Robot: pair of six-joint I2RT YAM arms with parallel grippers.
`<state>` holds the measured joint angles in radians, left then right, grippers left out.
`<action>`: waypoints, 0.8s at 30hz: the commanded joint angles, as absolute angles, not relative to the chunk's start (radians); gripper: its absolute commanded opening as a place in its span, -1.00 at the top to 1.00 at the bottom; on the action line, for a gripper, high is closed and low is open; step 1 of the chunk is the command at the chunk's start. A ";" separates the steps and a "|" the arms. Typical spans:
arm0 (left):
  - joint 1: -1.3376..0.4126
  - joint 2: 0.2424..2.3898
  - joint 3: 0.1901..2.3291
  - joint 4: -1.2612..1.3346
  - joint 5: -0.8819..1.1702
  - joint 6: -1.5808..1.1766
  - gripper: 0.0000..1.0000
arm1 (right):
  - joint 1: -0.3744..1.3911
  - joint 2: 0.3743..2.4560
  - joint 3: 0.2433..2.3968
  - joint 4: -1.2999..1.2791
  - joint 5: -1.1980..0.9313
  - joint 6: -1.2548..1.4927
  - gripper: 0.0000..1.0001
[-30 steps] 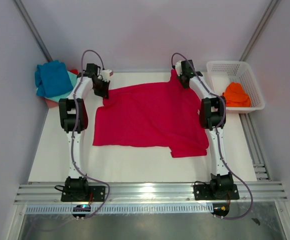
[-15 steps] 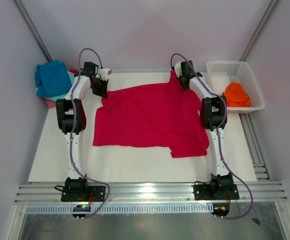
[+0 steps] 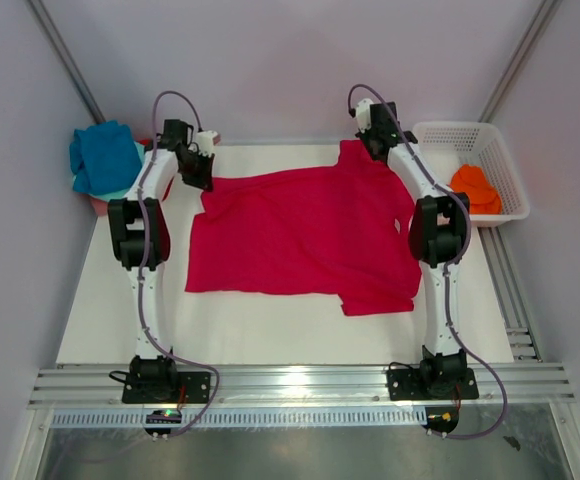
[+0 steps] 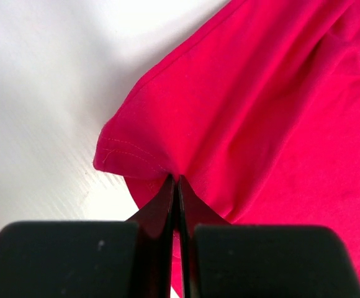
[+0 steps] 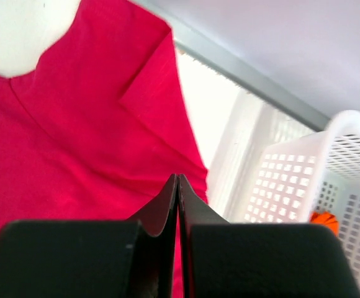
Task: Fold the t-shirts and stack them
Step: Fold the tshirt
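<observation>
Top external view: big crimson t-shirt (image 3: 300,235) spread, rumpled, over the middle of the white surface (image 3: 270,335), gripped along its far edge at the left corner only. Left fingers (image 4: 162,208) pressed together on a hemmed corner of the cloth, plain from the left wrist view. Right fingers (image 5: 164,208) likewise shut tight, but empty, raised above the cloth near the far right corner. Blue t-shirt (image 3: 105,155) heaped with other cloth at the far left corner of the surface. Orange t-shirt (image 3: 473,188) lying in the white basket (image 3: 470,128) at far right. Judged as the flattening stage before the fold: only the far left corner taken, the right one still to be grasped. Next move likely calls for opening the right fingers and lowering them to grasp the cloth, then laying the shirt flat, minding the bunched flap at the near right before any fold. Some risk of thin cloth slipping from a shallow pinch. No brand, label or writing readable anywhere.
</observation>
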<state>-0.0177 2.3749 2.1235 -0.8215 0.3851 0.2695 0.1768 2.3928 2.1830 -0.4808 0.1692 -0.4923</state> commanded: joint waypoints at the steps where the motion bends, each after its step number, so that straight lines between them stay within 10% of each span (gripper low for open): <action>1: -0.011 2.287 2.128 -0.784 0.382 0.261 1.00 | 0.183 2.302 2.192 -0.452 0.190 -0.480 0.94; 5: -0.011 2.293 2.131 -0.792 0.397 0.253 1.00 | 0.183 2.339 2.194 -0.552 0.222 -0.465 -0.07; 24: -0.011 2.286 2.100 -0.799 0.479 0.226 1.00 | 0.181 2.460 2.275 -0.695 0.281 -0.385 -0.20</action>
<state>-0.0174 2.3550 2.1014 -0.8062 0.4313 0.2432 0.1768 2.4615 2.2238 -0.6815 0.2573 -0.4004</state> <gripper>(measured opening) 0.005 0.596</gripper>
